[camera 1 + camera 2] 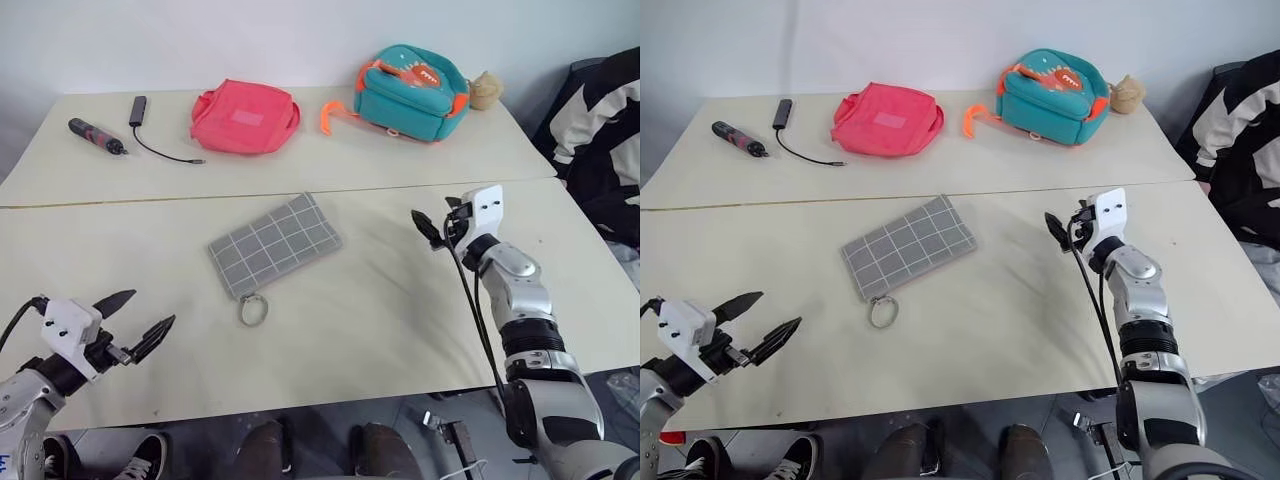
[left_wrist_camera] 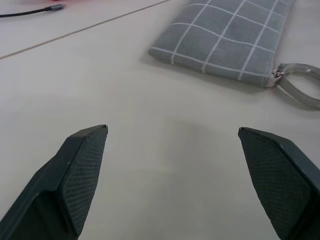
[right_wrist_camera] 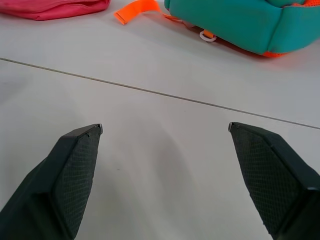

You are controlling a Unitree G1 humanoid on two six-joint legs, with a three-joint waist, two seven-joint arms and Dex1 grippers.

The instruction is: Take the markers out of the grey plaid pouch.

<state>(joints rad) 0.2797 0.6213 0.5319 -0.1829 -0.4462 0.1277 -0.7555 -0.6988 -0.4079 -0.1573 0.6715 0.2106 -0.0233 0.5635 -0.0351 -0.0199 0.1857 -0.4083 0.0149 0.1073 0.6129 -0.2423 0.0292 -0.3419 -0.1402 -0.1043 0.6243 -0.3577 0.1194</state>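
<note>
In the head view we saw the grey plaid pouch (image 1: 275, 245) lying flat at the middle of the frame on the table (image 1: 400, 300), zipped with its ring (image 1: 252, 311) toward the near edge, while a pink bag (image 1: 245, 117), a teal backpack (image 1: 412, 90), a black cable stick (image 1: 138, 110) and a black-and-red tool (image 1: 95, 136) lay along the top. Our left gripper (image 1: 137, 320) at lower left and right gripper (image 1: 432, 228) at right both stood wide apart and empty, nothing between them and the pouch. In the left wrist view the pouch (image 2: 230, 37) filled the upper right beyond spread fingers (image 2: 75, 180); in the right wrist view the backpack (image 3: 240, 25) sat at the top.

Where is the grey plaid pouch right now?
The grey plaid pouch lies flat mid-table, between the open left gripper and right gripper, nearer than the pink bag.
</note>
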